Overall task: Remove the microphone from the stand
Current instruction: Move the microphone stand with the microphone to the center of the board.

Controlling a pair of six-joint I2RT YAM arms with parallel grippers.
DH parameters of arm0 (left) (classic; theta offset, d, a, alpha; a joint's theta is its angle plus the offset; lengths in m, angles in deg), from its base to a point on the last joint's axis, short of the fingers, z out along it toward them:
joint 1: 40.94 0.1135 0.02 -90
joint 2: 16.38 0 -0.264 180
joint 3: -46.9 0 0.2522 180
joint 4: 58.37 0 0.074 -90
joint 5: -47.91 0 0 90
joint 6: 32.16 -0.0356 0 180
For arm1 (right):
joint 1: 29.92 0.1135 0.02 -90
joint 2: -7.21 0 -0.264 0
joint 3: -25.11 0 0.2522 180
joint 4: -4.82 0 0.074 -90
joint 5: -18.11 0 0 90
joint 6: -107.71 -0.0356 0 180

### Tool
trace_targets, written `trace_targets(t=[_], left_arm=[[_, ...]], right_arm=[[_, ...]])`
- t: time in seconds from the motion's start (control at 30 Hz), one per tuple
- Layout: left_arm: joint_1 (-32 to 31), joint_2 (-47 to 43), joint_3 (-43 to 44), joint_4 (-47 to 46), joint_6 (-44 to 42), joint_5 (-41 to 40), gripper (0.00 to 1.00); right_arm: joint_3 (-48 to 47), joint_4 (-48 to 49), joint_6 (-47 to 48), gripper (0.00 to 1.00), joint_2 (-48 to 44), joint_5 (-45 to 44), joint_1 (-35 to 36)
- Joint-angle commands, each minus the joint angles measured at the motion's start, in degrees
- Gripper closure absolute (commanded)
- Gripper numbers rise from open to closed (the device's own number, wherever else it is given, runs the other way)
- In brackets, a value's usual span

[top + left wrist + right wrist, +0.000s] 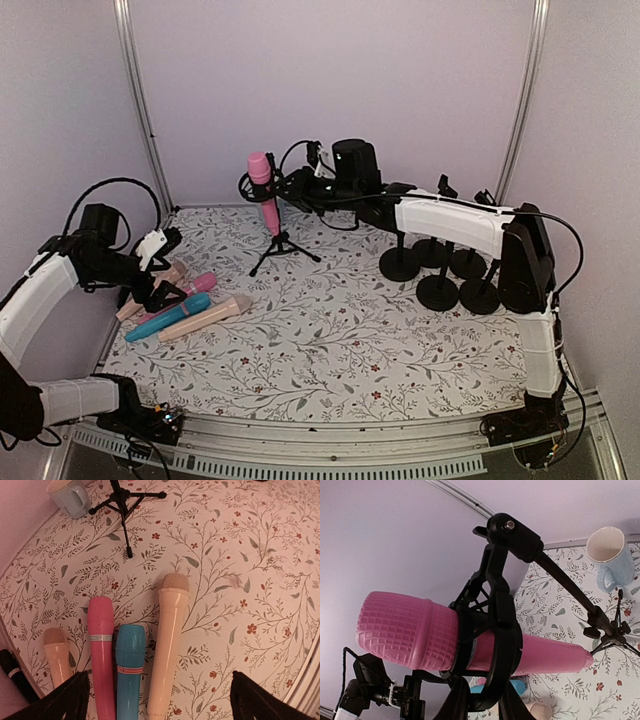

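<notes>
The right gripper [481,697] is at the black tripod stand [283,245], far and left of centre. Its fingers flank the black clip ring [497,610], close together (a firm clamp cannot be told). The pink ribbed plastic microphone [410,632] sits in that ring, head up. The left gripper [160,702], jaws wide apart, hovers at the left over four loose handheld microphones [170,645].

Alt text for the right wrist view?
A pink microphone lies crosswise in the black clip of its stand, filling the frame. The stand slants down to a floral table, where a pale blue mug stands.
</notes>
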Motion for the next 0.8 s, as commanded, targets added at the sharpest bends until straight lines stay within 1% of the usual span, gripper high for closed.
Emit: trace_targets(t=[0.0, 0.1, 0.37, 0.57, 0.67, 0.77], left_arm=[[0.6, -1.2, -1.1, 0.2, -0.5, 0.2, 0.01], [0.6, -1.5, -1.2, 0.1, -0.5, 0.2, 0.01], [0.6, -1.5, -1.2, 0.1, -0.3, 0.7, 0.01], [0.5, -0.9, -0.9, -0.3, 0.4, 1.4, 0.01], [0.5, -0.6, -0.6, -0.3, 1.0, 2.0, 0.01], [0.4, -0.3, -0.2, -0.4, 1.4, 2.6, 0.01]], right_arm=[[5.1, 6.5, -4.4, 0.85, -7.5, 0.5, -0.2], [9.9, 9.2, -6.1, 0.89, -11.1, 0.5, -0.3], [21.1, 11.5, -9.3, 0.95, -19.8, 2.7, -0.9], [34.8, 19.7, -17.9, 0.99, -26.6, 5.6, -1.4], [41.4, 25.6, -23.4, 1.00, -28.9, 6.3, -1.4], [46.8, 29.6, -26.8, 1.00, -30.8, 6.2, -1.2]])
